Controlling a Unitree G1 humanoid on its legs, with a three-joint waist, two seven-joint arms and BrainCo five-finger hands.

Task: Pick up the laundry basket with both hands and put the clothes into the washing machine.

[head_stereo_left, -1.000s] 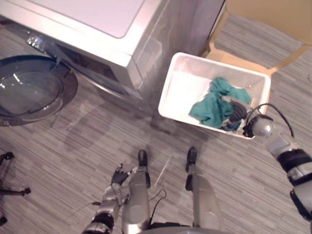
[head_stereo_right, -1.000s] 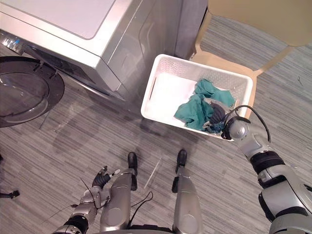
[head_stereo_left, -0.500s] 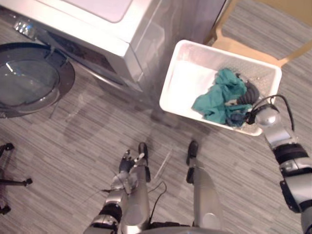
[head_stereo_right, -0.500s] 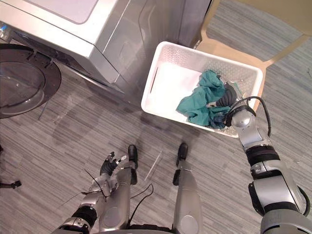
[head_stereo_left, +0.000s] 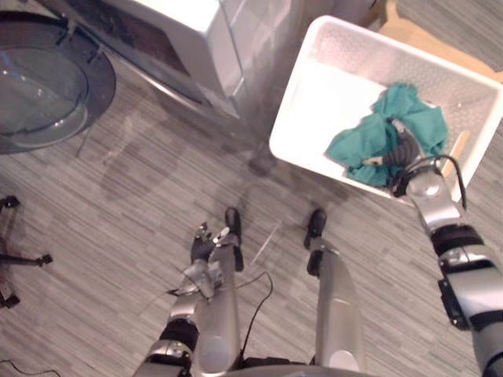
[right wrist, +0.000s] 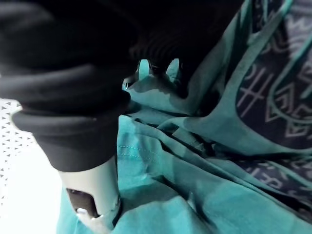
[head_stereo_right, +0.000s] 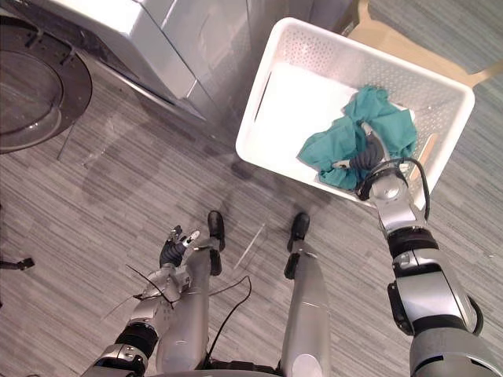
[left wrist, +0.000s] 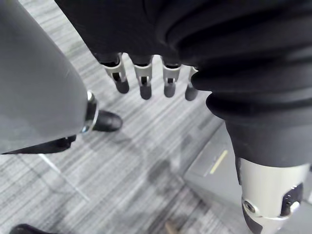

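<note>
right hand rests on dark-printed teal clothes in basket.

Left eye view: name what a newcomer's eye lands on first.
The teal clothes heaped in the white laundry basket at upper right, with the right hand on them. Next, the washing machine at the top, its round door standing open at upper left. The left hand hangs low, fingers relaxed.

Both eye views look steeply down from the head (barely offset), sharing laundry basket and floor; wrist views sit close behind left hand, right hand.
</note>
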